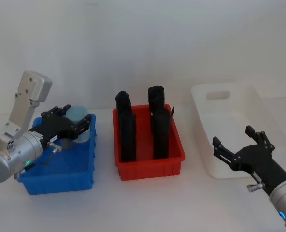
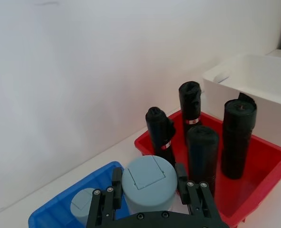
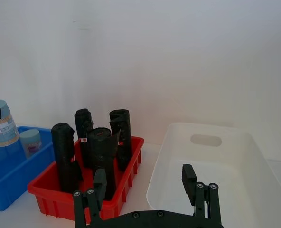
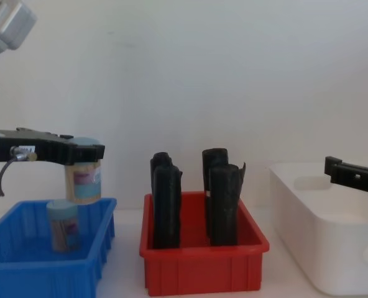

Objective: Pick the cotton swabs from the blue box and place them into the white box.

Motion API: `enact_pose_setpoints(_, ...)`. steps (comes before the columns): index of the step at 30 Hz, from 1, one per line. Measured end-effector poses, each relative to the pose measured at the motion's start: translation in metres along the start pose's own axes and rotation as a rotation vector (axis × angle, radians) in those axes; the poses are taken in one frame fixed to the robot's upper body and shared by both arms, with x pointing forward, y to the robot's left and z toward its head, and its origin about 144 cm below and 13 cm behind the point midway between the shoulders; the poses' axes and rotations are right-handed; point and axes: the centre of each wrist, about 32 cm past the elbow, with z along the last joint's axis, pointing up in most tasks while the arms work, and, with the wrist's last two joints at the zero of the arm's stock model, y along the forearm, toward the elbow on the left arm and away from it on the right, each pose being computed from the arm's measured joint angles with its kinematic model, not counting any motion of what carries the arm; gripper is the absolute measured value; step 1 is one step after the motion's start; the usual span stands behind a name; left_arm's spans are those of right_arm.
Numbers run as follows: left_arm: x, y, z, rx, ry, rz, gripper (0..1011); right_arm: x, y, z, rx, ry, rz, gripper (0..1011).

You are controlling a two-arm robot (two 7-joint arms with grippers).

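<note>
"Where's your left gripper [image 1: 74, 124]?"

"Look at nine o'clock from the red bin [image 1: 150, 169]. You have it closed around a cotton swabs jar [image 1: 77, 114], over the far end of the blue box [image 1: 61, 182]."

"And your right gripper [image 1: 232, 137]?"

"At four o'clock from that bin, fingers spread, by the near edge of the white box [image 1: 203, 116]. Black rolls [image 1: 127, 135] stand upright in the red bin."

Looks like a lab test bench: plain white wall [image 1: 133, 43], white tabletop [image 1: 148, 208], with blue box [image 1: 61, 181], red bin [image 1: 150, 169] and white box [image 1: 203, 116] lined up in a row.
</note>
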Motion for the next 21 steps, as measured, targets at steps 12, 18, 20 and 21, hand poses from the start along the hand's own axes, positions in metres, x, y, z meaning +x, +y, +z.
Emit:
enact_pose_setpoints(12, -0.003, 0.005, 0.023, -0.049, -0.011, -0.143, 670, 0.0, 0.0, 0.0, 0.0, 0.0, 0.0, 1002)
enact_pose_setpoints(18, -0.007, 0.002, 0.031, -0.066, -0.005, -0.223, 670, 0.0, 0.0, 0.0, 0.0, 0.0, 0.0, 1002)
enact_pose_setpoints(20, -0.008, 0.001, 0.033, -0.07, -0.004, -0.243, 670, 0.0, 0.0, 0.0, 0.0, 0.0, 0.0, 1002)
enact_pose_setpoints(21, -0.009, 0.0, 0.035, -0.073, -0.002, -0.265, 670, 0.0, 0.0, 0.0, 0.0, 0.0, 0.0, 1002)
